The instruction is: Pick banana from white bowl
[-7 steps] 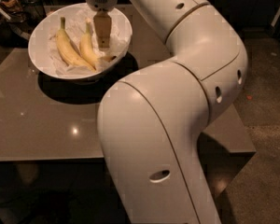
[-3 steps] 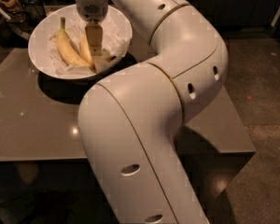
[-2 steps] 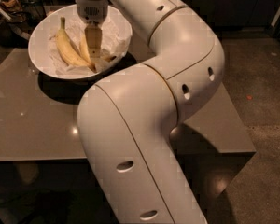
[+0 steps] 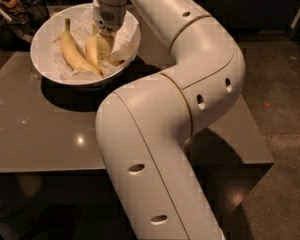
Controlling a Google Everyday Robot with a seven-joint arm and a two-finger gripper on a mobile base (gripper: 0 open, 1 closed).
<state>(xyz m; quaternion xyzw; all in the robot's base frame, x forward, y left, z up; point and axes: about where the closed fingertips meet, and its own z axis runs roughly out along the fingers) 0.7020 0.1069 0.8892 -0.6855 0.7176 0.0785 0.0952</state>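
Grey glossy desk [image 4: 35,134] carried the wide round white bowl [image 4: 40,39]. Since a moment before, the white arm's gripper [image 4: 104,41] had shifted left and sunk onto the shorter, straighter yellow banana [image 4: 92,53] lying in that bowl, so a grasp seemed close. Whether the gripper was open or clamped could not be told.

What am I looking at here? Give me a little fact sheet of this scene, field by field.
Machine: one white robot arm, bent over a grey-brown table
Gripper: the gripper is down inside the white bowl, right at the banana
Bowl contents: crumpled paper, the banana, and a longer banana beside it
Bowl position: on the table's far corner
Banana status: appears to lie in the bowl, not lifted
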